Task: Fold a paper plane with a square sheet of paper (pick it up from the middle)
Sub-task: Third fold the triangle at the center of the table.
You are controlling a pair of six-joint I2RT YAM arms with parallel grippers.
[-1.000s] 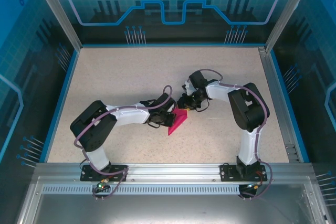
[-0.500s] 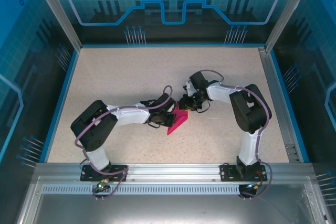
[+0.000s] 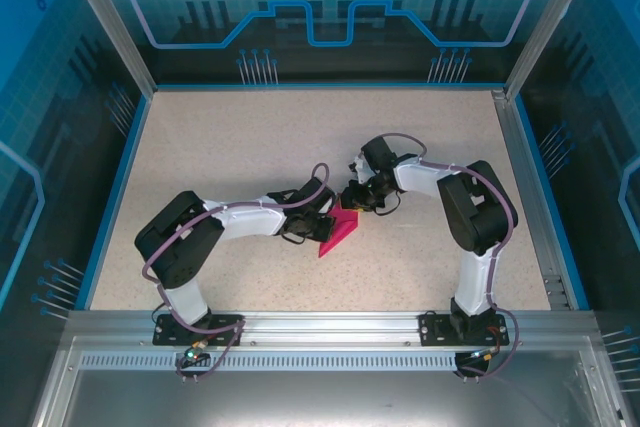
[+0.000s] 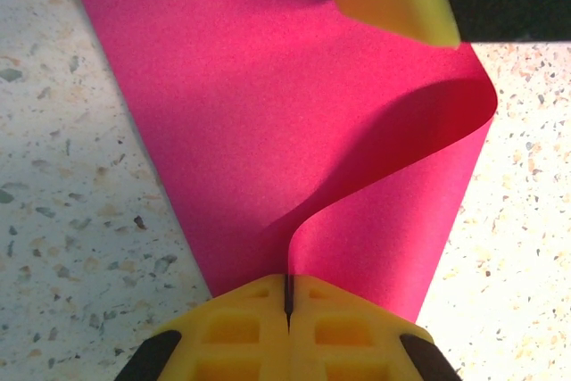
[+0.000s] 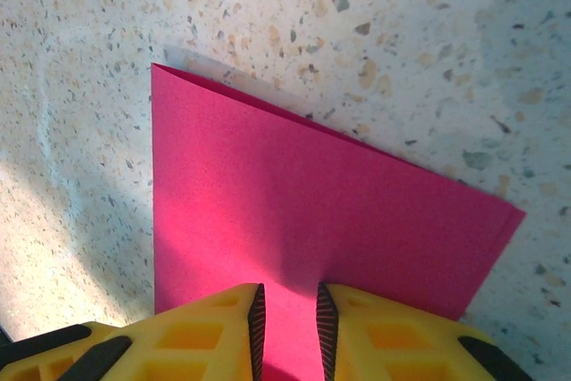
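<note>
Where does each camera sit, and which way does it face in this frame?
Top external: above and behind the bases, looking down at the table; both arms show, left gripper and right gripper meeting at the paper.
Left wrist: on the left arm, looking down past its fingers, shut on a curled paper flap.
Right wrist: on the right arm, looking down past its slightly parted fingers at flat paper.
Shared: all three see the paper and table.
</note>
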